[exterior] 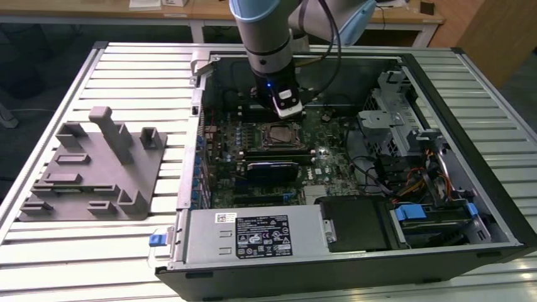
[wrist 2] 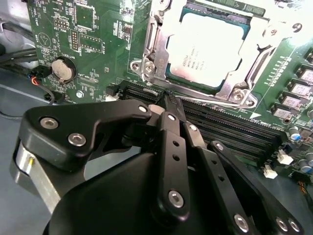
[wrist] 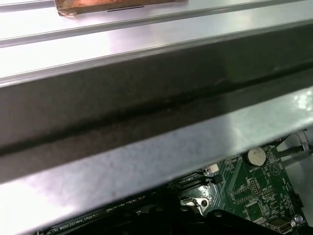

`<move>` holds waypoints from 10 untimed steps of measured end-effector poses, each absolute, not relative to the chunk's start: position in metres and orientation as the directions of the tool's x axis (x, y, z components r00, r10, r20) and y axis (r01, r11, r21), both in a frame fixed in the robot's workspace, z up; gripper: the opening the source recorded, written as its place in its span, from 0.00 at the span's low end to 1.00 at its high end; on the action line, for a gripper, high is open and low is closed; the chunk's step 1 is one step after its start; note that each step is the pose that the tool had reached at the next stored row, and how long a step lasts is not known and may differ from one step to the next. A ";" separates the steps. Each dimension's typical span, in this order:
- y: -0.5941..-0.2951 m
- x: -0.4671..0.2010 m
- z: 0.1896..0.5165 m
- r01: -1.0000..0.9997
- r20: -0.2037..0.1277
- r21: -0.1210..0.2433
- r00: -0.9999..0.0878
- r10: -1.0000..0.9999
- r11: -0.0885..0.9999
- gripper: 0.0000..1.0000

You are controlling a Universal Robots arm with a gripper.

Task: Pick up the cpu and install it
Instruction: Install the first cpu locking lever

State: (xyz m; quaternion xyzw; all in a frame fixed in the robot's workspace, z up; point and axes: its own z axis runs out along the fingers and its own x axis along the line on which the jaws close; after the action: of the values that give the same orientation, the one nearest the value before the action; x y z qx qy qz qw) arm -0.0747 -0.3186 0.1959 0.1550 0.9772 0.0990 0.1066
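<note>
The motherboard is that classic deep green with tiny white markings, and the cpu on it has a pale silvery top inside a shiny bare-metal socket frame. Gripper is matte black with silver screw heads. The arm is grey with light blue caps. Grey slotted fixture sits on a whitish ribbed table.

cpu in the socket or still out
In. The cpu lies flat inside the socket's metal frame on the motherboard, and the claw beside it holds nothing.
</note>
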 end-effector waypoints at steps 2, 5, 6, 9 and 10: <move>-0.319 -0.075 0.195 0.282 -0.179 0.225 -0.929 0.324 0.933 0.11; -0.319 -0.075 0.194 0.282 -0.180 0.223 -0.929 0.323 0.933 0.11; -0.319 -0.075 0.194 0.282 -0.181 0.222 -0.929 0.323 0.933 0.11; -0.319 -0.075 0.194 0.282 -0.183 0.217 -0.929 0.322 0.935 0.11; -0.319 -0.075 0.193 0.281 -0.185 0.214 -0.929 0.322 0.936 0.11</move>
State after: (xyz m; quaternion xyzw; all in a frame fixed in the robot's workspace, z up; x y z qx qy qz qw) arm -0.0747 -0.3186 0.1934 0.1542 0.9777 0.0920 0.1090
